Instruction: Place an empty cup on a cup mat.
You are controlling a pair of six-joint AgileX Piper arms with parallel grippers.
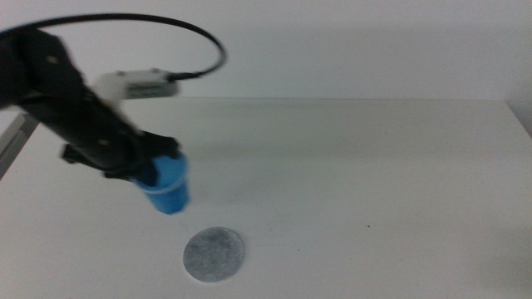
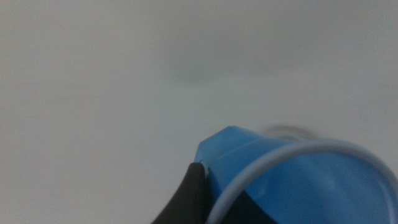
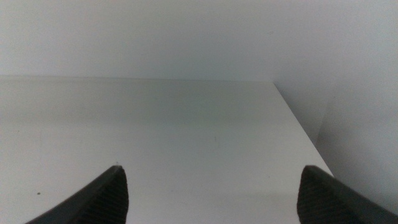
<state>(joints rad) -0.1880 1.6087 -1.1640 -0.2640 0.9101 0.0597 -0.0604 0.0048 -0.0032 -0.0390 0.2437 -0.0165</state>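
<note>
The left gripper [image 1: 154, 166] comes in from the left and is clenched on the cup [image 1: 169, 184], gripping it at the upper wall near the rim, so the cup hangs just beyond and below the jaws and above the white worktop [image 1: 374, 183] — by the look of it not yet set down. In the left wrist view one dark jaw presses the cup's blue wall just beside its pale rim. Being small, empty plastic, the cup probably weighs next to nothing; its thin, smooth wall may flex or slip, so a moderate hold high on the wall seems right. The cup mat [image 1: 214, 254] lies flat on the worktop near the cup, slightly right of it and nearer the camera. The right gripper [image 3: 211, 193] waits at the right — released, jaws wide apart, grasping nothing.
</note>
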